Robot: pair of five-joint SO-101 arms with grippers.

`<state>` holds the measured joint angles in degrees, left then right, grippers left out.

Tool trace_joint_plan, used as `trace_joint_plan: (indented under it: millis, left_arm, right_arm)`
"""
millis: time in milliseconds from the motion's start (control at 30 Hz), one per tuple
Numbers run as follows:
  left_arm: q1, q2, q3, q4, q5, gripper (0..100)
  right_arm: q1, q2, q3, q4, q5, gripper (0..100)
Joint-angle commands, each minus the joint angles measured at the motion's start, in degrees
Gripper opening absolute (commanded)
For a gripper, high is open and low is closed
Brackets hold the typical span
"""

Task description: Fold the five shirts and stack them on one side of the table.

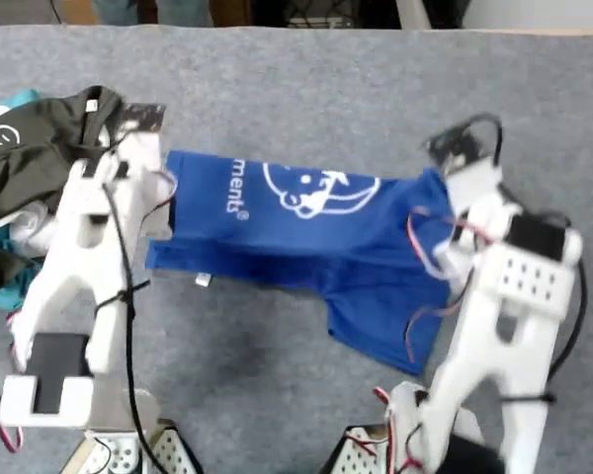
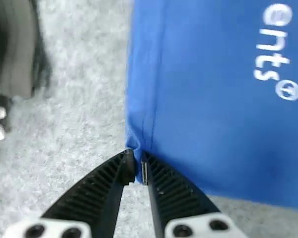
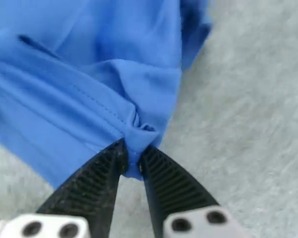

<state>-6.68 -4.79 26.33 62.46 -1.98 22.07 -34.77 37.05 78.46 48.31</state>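
Blue shirt: light, limp (hems judged best hold). Left gripper clamped on hem; right gripper clamped on bunched fold.

A robotics lab or test bench is suggested: a counter covered in grey felt-like cloth is fitted with two white plastic arms, the left arm and the right arm, whose wiring is left exposed. Furniture is glimpsed beyond the far edge.

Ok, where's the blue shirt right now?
High view: blue shirt lies mid-table, its ends held by the left gripper and right gripper, dark shirt pile beside the left one.
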Motion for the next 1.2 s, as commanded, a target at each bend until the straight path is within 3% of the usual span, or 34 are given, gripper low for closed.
trace_joint_plan:
  millis: [0,533,667,767,833,933,1000,1067,1100,1167]
  left_arm:
    - [-3.21,-2.64,3.91,-3.52,-0.53,3]
    - [-2.15,5.54,0.57,0.0,-0.88,6]
    - [-3.47,5.45,0.31,1.14,-0.62,19]
    - [-5.49,5.45,-3.65,5.8,-0.79,17]
    - [-6.99,5.45,-7.78,10.99,-0.88,15]
    - [-9.54,5.45,-14.2,18.46,-4.92,10]
    - [-10.24,5.45,-17.98,21.1,-6.15,5]
    - [-9.98,5.36,-21.93,21.8,-1.67,3]
    - [-8.84,5.63,-23.96,21.19,1.23,3]
    - [-4.62,6.77,-26.51,17.41,5.8,3]
  right_arm:
    - [1.85,-7.96,8.57,-1.23,4.48,1.3]
    - [3.6,-16.66,25.01,-3.25,10.02,1.7]
    - [3.69,-16.84,24.75,-2.37,11.52,17.0]
    - [3.87,-16.84,21.58,2.29,16.26,30.5]
    - [4.13,-16.84,18.24,5.45,17.85,34.3]
    - [4.13,-16.84,12.18,7.74,17.58,29.5]
    - [3.52,-16.4,8.92,7.38,15.38,20.0]
    - [0.35,-16.22,8.4,4.13,10.9,3.4]
    - [-2.02,-16.22,9.54,1.76,7.82,0.8]
    - [-6.95,-15.87,13.85,-4.04,1.76,5.0]
